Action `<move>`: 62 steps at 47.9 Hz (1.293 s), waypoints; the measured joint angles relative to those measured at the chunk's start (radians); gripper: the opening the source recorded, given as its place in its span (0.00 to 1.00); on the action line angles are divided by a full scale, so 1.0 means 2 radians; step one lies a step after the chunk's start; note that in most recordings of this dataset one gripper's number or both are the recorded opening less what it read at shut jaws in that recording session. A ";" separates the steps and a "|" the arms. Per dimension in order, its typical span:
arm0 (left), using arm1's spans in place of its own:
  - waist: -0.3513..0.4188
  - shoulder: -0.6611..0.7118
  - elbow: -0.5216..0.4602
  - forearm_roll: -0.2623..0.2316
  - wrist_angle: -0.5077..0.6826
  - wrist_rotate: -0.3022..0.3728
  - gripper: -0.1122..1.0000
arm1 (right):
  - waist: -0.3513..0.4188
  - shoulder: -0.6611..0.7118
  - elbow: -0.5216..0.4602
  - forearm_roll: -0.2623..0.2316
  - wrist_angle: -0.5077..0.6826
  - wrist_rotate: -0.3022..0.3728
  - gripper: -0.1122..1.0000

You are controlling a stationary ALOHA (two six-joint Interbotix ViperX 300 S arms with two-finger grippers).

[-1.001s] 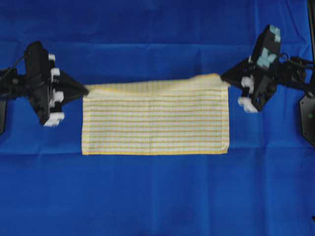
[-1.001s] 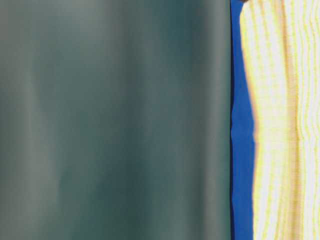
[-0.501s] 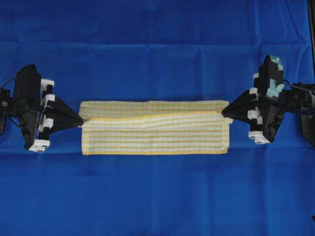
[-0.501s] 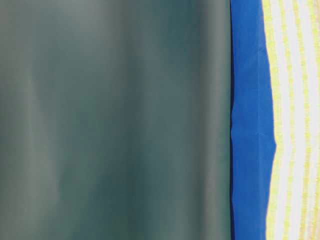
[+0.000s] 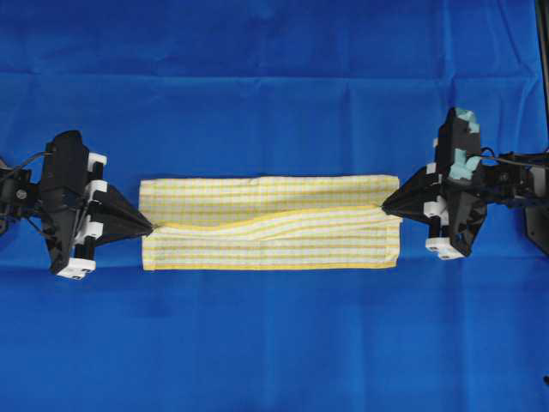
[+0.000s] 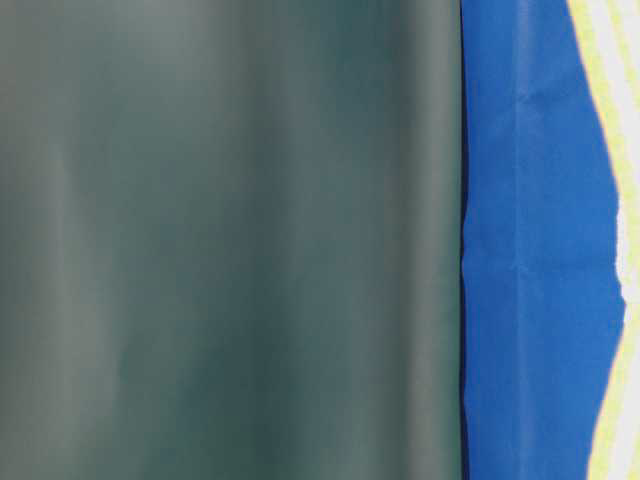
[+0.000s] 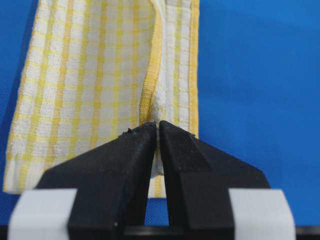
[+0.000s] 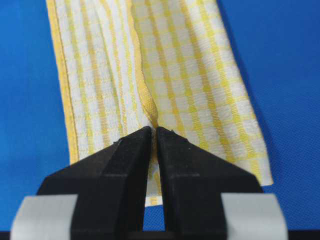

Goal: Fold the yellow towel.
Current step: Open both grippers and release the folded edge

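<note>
Both pincers (image 5: 151, 229) (image 5: 383, 206) pinch yellow towel (image 5: 257, 193) over blue cloth (image 5: 274, 343).

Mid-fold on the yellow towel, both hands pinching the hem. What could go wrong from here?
1. Each hand, left hand and right hand, pinches only a thin bit of hem at its fingertips; the yellow towel may slip out.
2. The carried edge sags and waves toward the left, so the fold may land crooked.
3. The moving layer might drag the one beneath on the blue cloth.
</note>
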 measured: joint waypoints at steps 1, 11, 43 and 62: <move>0.000 0.001 -0.001 0.000 0.002 0.000 0.14 | 0.001 0.002 -0.002 0.001 0.002 0.001 0.15; -0.001 0.005 -0.002 0.000 0.023 0.000 0.21 | 0.012 0.012 -0.008 0.001 0.015 0.001 0.16; 0.014 -0.008 -0.005 0.000 0.042 0.007 0.75 | 0.007 -0.008 -0.008 -0.001 0.020 -0.004 0.79; 0.103 0.028 -0.035 0.000 0.080 0.035 0.75 | -0.087 0.009 -0.015 -0.027 0.061 -0.012 0.79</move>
